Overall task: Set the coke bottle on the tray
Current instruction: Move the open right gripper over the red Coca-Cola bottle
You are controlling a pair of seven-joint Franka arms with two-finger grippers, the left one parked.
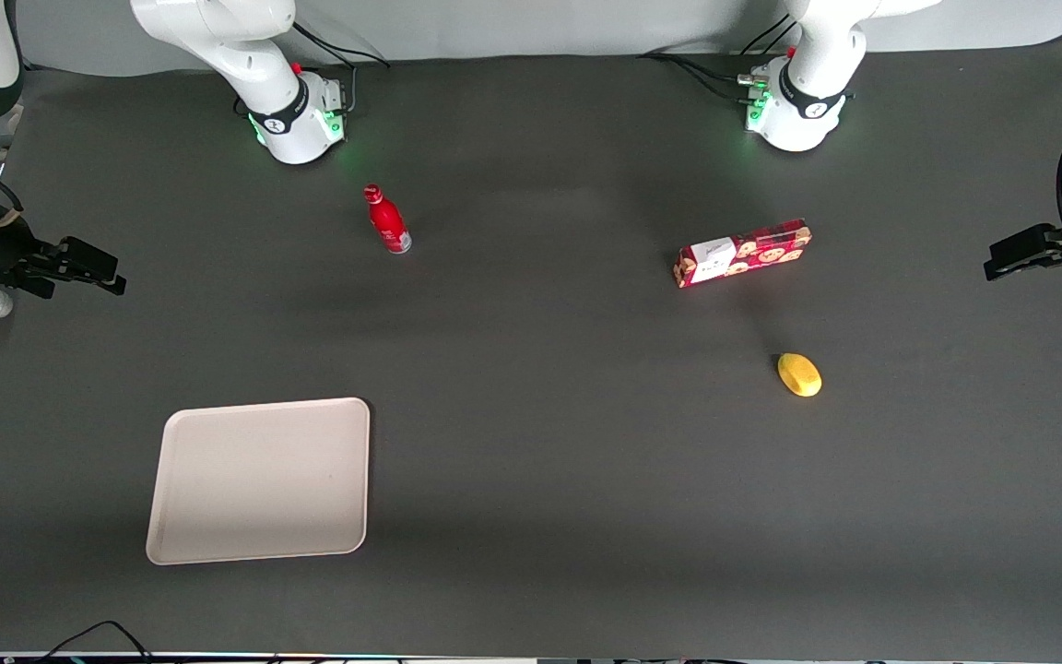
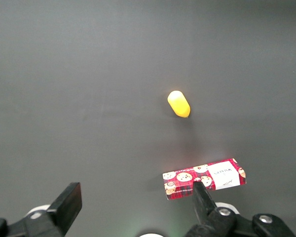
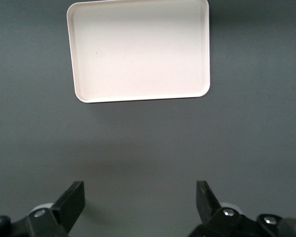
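Note:
The coke bottle (image 1: pixel 387 221), small and red with a red cap and a silvery base, stands upright on the dark table close to the working arm's base (image 1: pixel 299 115). The cream-white tray (image 1: pixel 259 480) lies flat and bare, nearer to the front camera than the bottle. It also shows in the right wrist view (image 3: pixel 138 49). My gripper (image 1: pixel 102 270) hovers at the working arm's end of the table, well apart from the bottle and the tray. In the right wrist view the gripper (image 3: pixel 139 195) is open and empty over bare table. The bottle is out of that view.
A flat red cookie box (image 1: pixel 743 252) lies toward the parked arm's end of the table and also shows in the left wrist view (image 2: pixel 204 178). A yellow oval object (image 1: pixel 799 374) lies nearer to the front camera than the box and shows in the left wrist view (image 2: pixel 179 103).

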